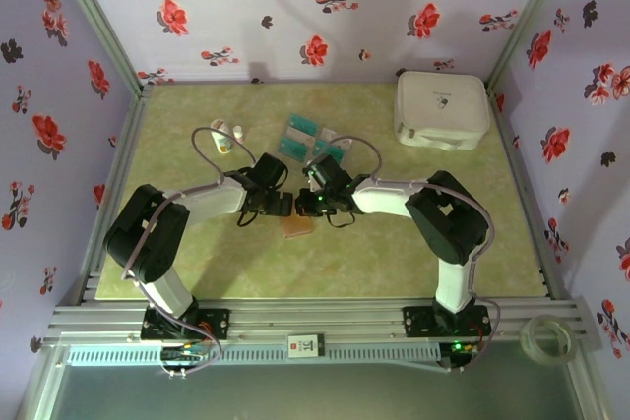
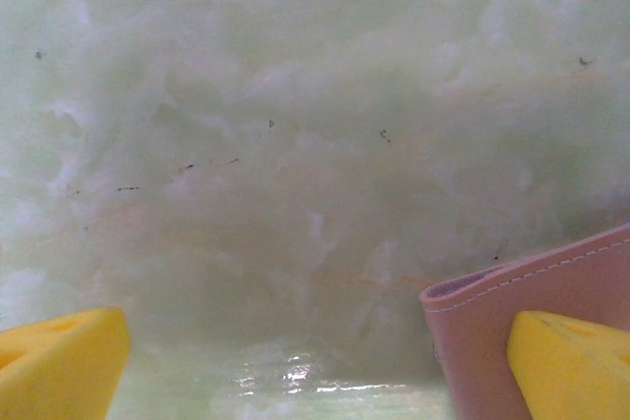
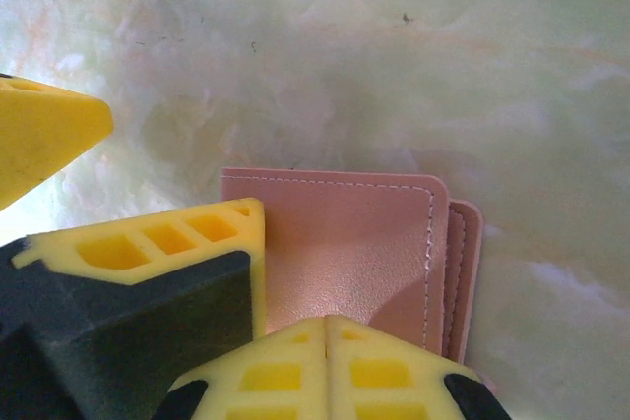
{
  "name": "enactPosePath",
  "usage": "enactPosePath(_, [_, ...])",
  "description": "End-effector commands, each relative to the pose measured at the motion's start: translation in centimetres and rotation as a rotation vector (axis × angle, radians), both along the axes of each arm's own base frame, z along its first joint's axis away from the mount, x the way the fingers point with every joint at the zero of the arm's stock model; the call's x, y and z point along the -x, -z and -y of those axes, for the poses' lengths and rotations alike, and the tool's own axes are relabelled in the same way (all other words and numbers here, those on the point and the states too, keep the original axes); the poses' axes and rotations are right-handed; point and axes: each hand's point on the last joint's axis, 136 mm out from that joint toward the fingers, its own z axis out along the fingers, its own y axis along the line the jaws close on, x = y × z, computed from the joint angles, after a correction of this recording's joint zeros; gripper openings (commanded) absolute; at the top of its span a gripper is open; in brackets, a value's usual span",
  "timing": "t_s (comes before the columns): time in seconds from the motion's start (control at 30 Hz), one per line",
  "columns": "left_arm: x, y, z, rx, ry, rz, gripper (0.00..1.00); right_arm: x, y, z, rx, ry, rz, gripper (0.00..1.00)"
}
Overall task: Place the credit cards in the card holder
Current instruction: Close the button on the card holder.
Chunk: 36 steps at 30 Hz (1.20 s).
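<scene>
The reddish-brown card holder [image 1: 295,226] lies flat on the green table between both grippers. In the right wrist view the card holder [image 3: 345,243] is closed, and my right gripper [image 3: 330,341] is shut with its joined tips resting on top of it, nothing between them. My left gripper [image 2: 315,381] is open, low over the table. One of its yellow fingers [image 2: 571,361] stands over the card holder's [image 2: 532,302] corner, the other over bare table. Three teal credit cards [image 1: 300,127] [image 1: 293,148] [image 1: 330,150] lie behind the grippers.
Small white bottles [image 1: 224,135] stand at the back left. A large white rounded case [image 1: 441,108] sits at the back right. The left gripper's fingers [image 3: 148,243] crowd the card holder's left side in the right wrist view. Floral walls enclose the table.
</scene>
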Motion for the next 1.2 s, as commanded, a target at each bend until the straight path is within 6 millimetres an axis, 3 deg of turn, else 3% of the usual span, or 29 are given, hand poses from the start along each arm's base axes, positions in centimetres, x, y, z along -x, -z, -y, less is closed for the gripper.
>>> enactPosePath(0.0, [1.4,1.7,-1.9,-0.100,0.005,-0.042,1.00,1.6,2.6,0.4,0.080,-0.031,-0.036,0.00])
enactPosePath(0.43, [1.5,1.8,-2.0,-0.102,0.005,-0.044,1.00,3.5,4.5,0.5,0.157,-0.055,-0.042,0.00])
enactPosePath(0.77, [1.5,1.8,-2.0,-0.098,-0.003,-0.045,1.00,5.5,7.2,2.0,0.196,-0.010,-0.045,0.00])
enactPosePath(1.17, [1.2,2.0,-2.7,-0.027,-0.124,-0.087,1.00,7.6,10.3,4.1,0.233,0.008,0.081,0.00])
